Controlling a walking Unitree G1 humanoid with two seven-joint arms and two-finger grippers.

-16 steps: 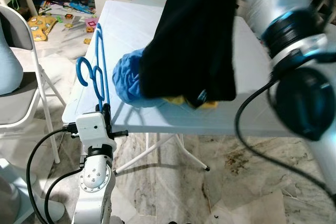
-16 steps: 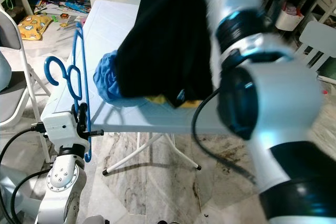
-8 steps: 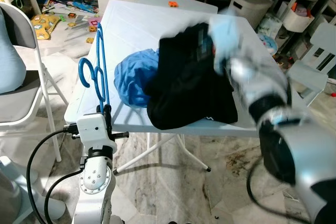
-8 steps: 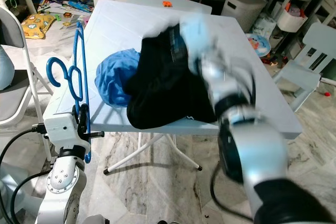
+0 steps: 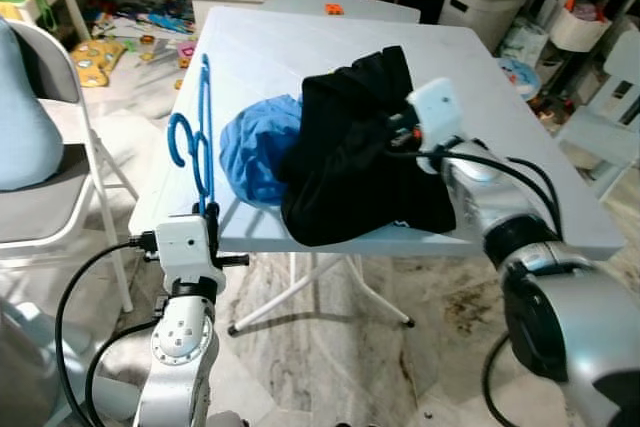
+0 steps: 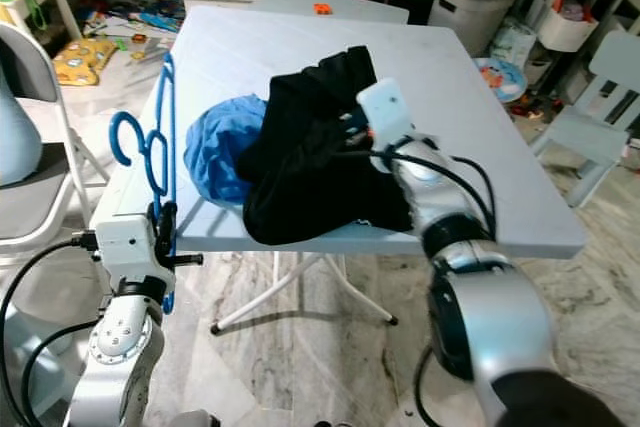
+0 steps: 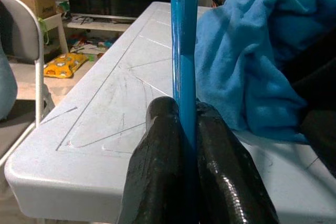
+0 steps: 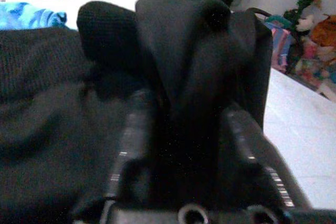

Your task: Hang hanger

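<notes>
A blue hanger (image 5: 203, 137) stands upright at the table's left front edge, hook toward the chair. My left gripper (image 5: 205, 209) is shut on its lower bar; in the left wrist view both fingers (image 7: 163, 129) pinch the blue bar (image 7: 184, 35). A black garment (image 5: 350, 162) lies on the white table (image 5: 300, 47), partly over a crumpled blue cloth (image 5: 255, 147). My right gripper (image 5: 395, 132) rests low on the garment's top. In the right wrist view a thick black fold (image 8: 189, 51) sits between its fingers (image 8: 134, 129).
A grey folding chair (image 5: 40, 147) stands close to the table's left side. Toys litter the floor at the back left (image 5: 100, 47). White bins and a small white chair (image 5: 620, 97) crowd the right. Marble floor lies open in front of the table.
My right arm has come down from in front of the camera and laid the black garment on the table over the blue cloth. The left gripper still holds the hanger.
</notes>
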